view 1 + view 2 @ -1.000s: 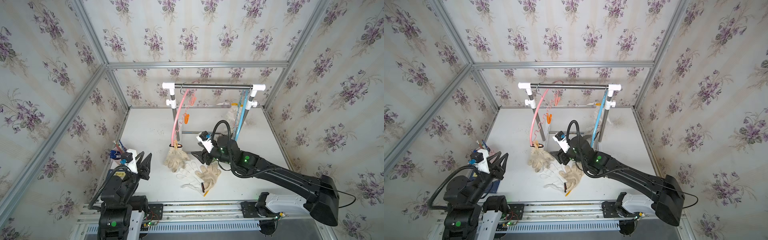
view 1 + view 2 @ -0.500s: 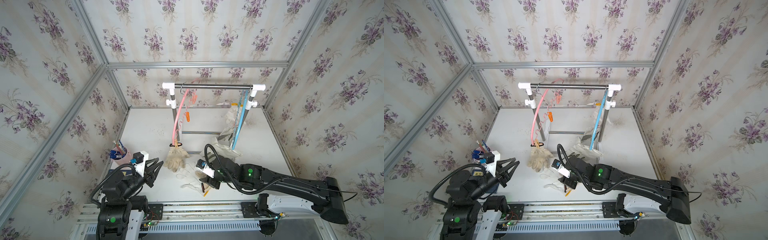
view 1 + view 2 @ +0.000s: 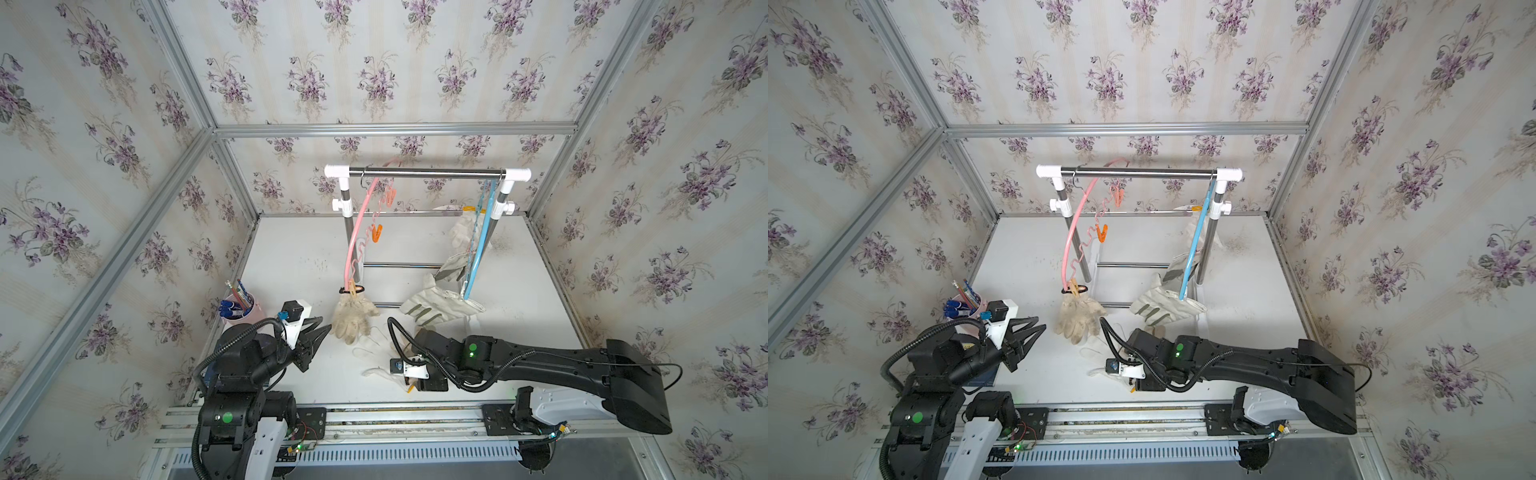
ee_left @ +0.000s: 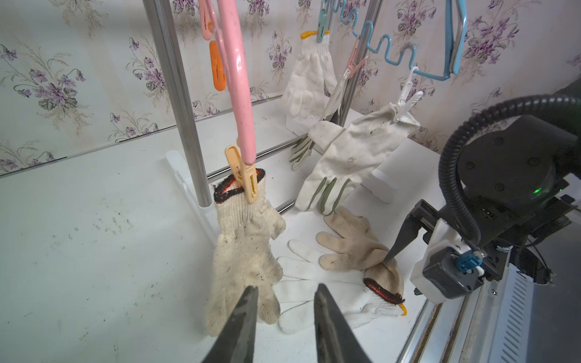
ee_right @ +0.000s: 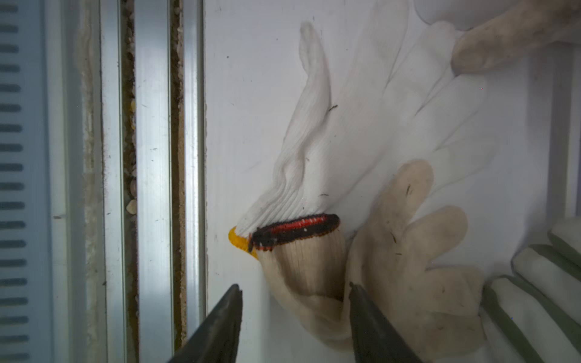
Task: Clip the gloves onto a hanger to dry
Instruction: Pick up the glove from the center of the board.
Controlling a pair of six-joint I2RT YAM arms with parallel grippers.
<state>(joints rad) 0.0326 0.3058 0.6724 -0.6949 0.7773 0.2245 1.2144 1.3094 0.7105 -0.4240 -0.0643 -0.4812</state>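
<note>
Nearest the aluminium front rail [image 5: 154, 157], the right claw [image 5: 294, 285] stands wide over the white surface [image 4: 94, 220]. Its two dark pointed fingers straddle the folded cuff of the loose cream glove [image 5: 402, 251]; one finger touches the knit and the other stands clear, so nothing is gripped. That glove is a dirty ribbed knit flecked with dark specks, its cuff edged in red and black. It lies across the loose white glove [image 5: 345, 125], a cleaner, finer knit with a yellow cuff edge, flat on the surface with its fingers spread. To the left, the left claw [image 4: 286, 286] shows a narrow gap between its fingers and holds nothing, pointing towards the hung cream glove [image 4: 245, 251]. This soiled knit glove dangles fingers down from a beige peg [image 4: 243, 176] on the pink hanger [image 4: 239, 94], which also carries one orange peg [image 4: 217, 66] and one pink peg [image 4: 206, 28]. Farther back, the blue hanger [image 3: 1197, 241] holds three gloves. The front canvas glove [image 4: 349, 157] is off-white smudged weave with green finger strips, clipped by a white peg [image 4: 407, 100]. The rear canvas glove [image 4: 300, 154] is mostly hidden behind it. The far white glove [image 4: 309, 78] is knit with a yellow cuff edge, under a green peg [image 4: 322, 19]. Six gloves in all: two loose, four clipped. Both hangers hook over the steel rail [image 3: 424, 172] of a rack with white plastic joints.
</note>
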